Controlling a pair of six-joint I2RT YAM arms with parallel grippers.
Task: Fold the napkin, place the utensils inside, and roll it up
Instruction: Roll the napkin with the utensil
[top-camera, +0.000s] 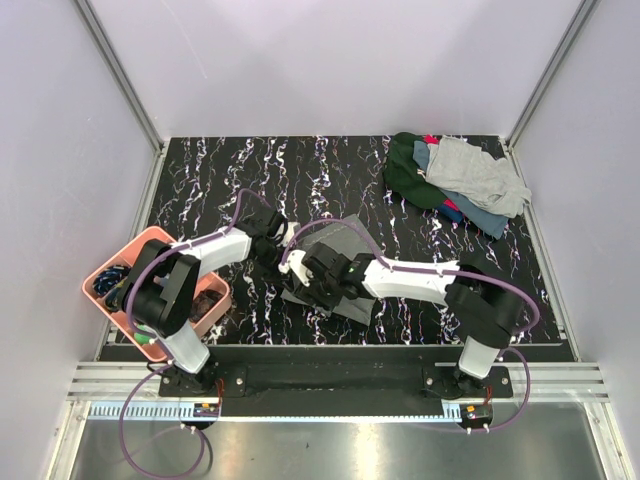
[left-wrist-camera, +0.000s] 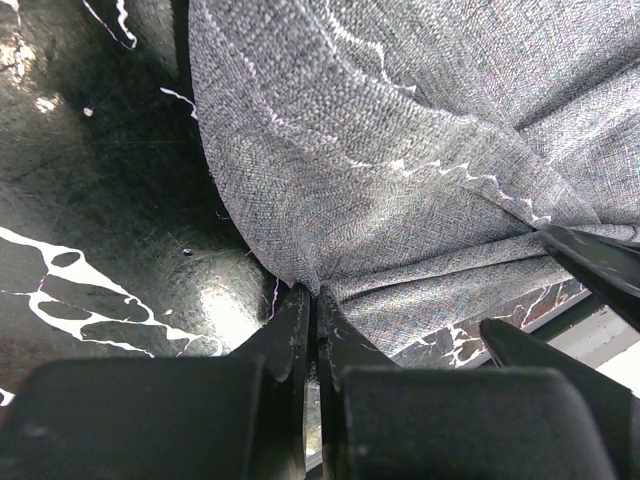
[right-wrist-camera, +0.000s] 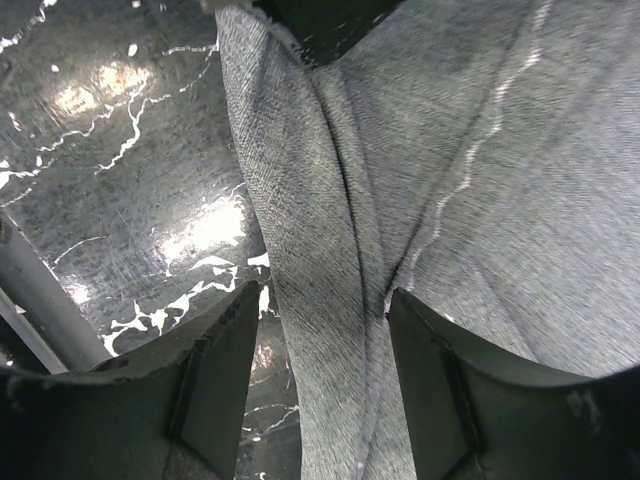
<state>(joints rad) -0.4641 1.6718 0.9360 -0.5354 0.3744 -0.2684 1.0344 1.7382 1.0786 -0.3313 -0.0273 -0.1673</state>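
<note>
The grey napkin lies crumpled at mid-table between my two grippers. My left gripper is shut on the napkin's edge, and the cloth bunches up from its tips. My right gripper stands open astride a raised fold of the napkin. Its left finger is clear of the cloth, while its right finger rests against it. The gap between the tips is filled by the fold. The utensils are out of view.
A pink basket sits at the table's left edge beside the left arm, its contents dark and unclear. A heap of green, light-grey and blue cloths lies at the back right. The black marbled tabletop ends at a metal rail near the arm bases.
</note>
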